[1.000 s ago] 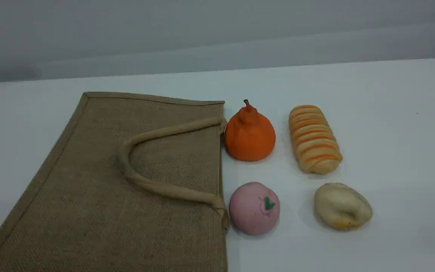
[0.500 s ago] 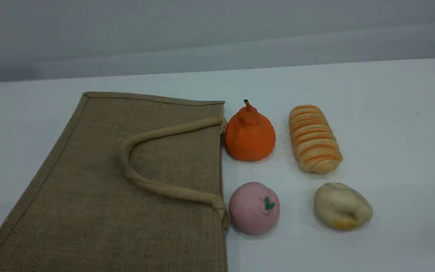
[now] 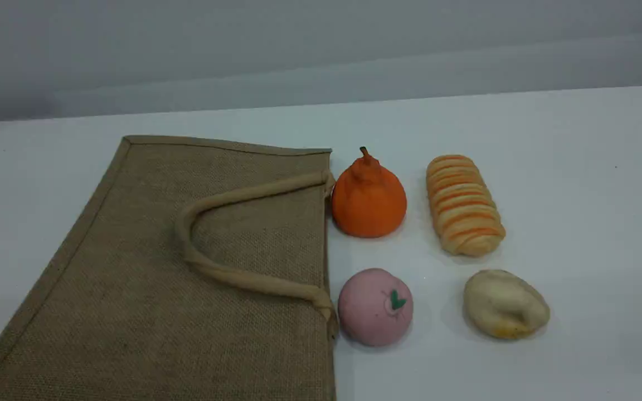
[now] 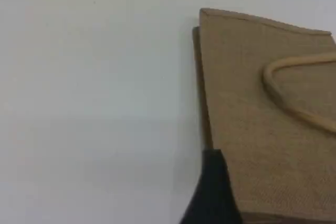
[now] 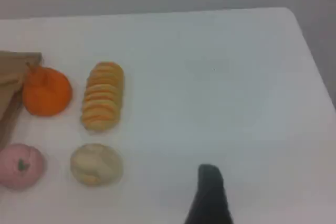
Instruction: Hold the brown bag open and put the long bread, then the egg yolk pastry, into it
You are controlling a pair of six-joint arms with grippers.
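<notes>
The bag (image 3: pixel 148 289) lies flat, mouth facing the bread (image 3: pixel 463 205) and pastry (image 3: pixel 505 303) for easy filling, and both jaws gape, holding nothing.

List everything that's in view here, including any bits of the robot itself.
white table: one, white, under everything
tan woven jute bag: one, tan-brown, lying flat on the left
beige rope handle: one visible, beige, folded onto the bag
orange pear-shaped fruit: one, orange, against the bag's right edge, far row
pink ball: one, pink with a green mark, near row beside the bag
ridged long bread: one, yellow striped orange, right of the fruit
smooth egg yolk pastry: one, cream, right of the ball
left claw: one dark fingertip, by the bag's edge
right claw: one dark fingertip, over bare table
</notes>
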